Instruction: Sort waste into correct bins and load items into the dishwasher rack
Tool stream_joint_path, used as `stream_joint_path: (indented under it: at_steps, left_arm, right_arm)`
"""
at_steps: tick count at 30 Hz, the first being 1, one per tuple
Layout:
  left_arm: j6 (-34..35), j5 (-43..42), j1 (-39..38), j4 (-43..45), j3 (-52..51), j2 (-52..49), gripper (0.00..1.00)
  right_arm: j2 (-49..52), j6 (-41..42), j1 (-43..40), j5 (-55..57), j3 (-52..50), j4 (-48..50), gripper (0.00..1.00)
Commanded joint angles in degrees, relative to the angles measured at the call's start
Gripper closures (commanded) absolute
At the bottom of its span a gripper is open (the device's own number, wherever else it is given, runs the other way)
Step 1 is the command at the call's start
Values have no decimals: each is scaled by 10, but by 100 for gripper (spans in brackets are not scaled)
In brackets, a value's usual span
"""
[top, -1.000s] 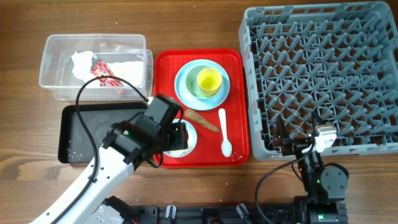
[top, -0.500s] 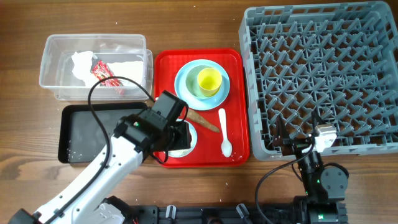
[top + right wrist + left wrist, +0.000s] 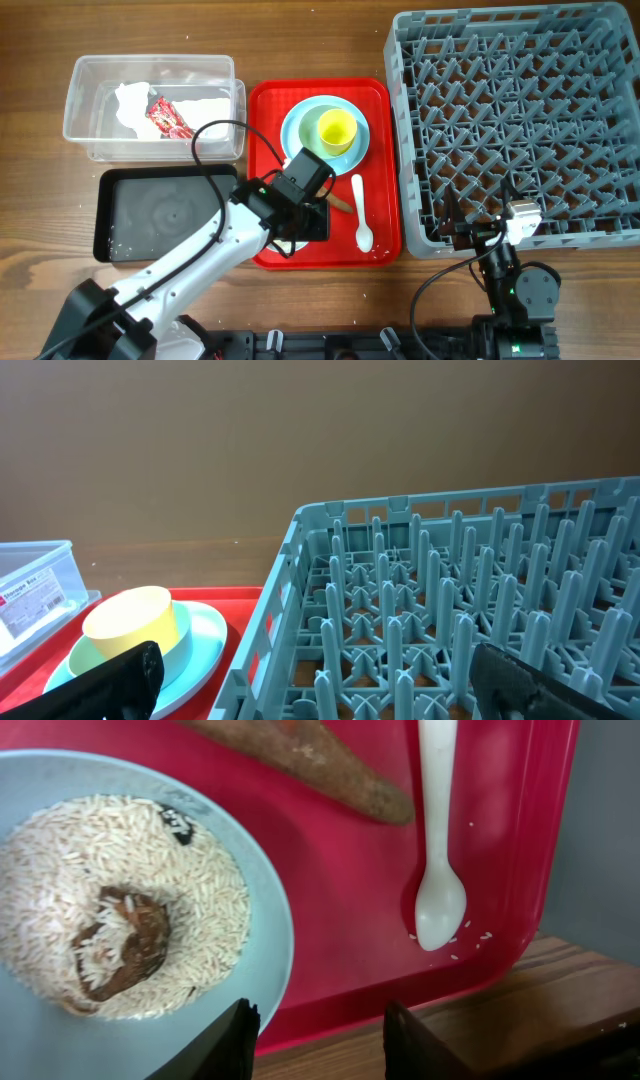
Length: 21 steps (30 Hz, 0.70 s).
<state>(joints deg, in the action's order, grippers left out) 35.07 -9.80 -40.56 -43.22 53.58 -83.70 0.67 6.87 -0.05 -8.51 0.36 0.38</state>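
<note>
My left gripper [image 3: 303,228] [image 3: 320,1040] is open and empty, low over the front of the red tray [image 3: 268,105] [image 3: 350,920]. One finger is over the rim of a light-blue bowl [image 3: 265,935] that holds white rice [image 3: 90,860] and a brown lump. The other finger is past the tray's front edge. The brown stick [image 3: 340,204] [image 3: 320,760] and the white spoon [image 3: 362,212] [image 3: 440,870] lie on the tray. The yellow cup [image 3: 335,128] [image 3: 130,622] stands in a light-green bowl on the light-blue plate [image 3: 300,140] [image 3: 205,635]. My right gripper [image 3: 470,232] [image 3: 320,690] is open at the grey rack's [image 3: 520,120] [image 3: 450,610] front left corner.
The clear tub [image 3: 85,145] [image 3: 35,595] at the back left holds white tissue [image 3: 130,100] and a red wrapper [image 3: 168,118]. The black tray [image 3: 165,215] lies in front of it, left of the red tray, with a few white crumbs.
My left gripper has moved right along the front of the red tray and now covers the rice bowl in the overhead view. The right arm has not moved.
</note>
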Motion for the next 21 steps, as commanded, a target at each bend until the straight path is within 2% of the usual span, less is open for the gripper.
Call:
stream_joint_path:
  at_steps: [1, 4, 9, 16, 21]
  left_arm:
    - [4, 12, -14, 9, 7, -15, 67]
    - [4, 54, -26, 9, 7, -16, 70]
    - [5, 66, -40, 16, 7, -16, 69]
    - [30, 153, -68, 17, 6, -16, 69]
    - [30, 157, -70, 20, 6, -33, 69]
  right_arm:
    - [-5, 7, -2, 2, 0, 2, 0]
    - [-5, 7, -2, 2, 0, 2, 0]
    - [-5, 7, -2, 2, 0, 2, 0]
    - [-5, 7, -2, 2, 0, 2, 0]
    - [-5, 7, -2, 2, 0, 2, 0]
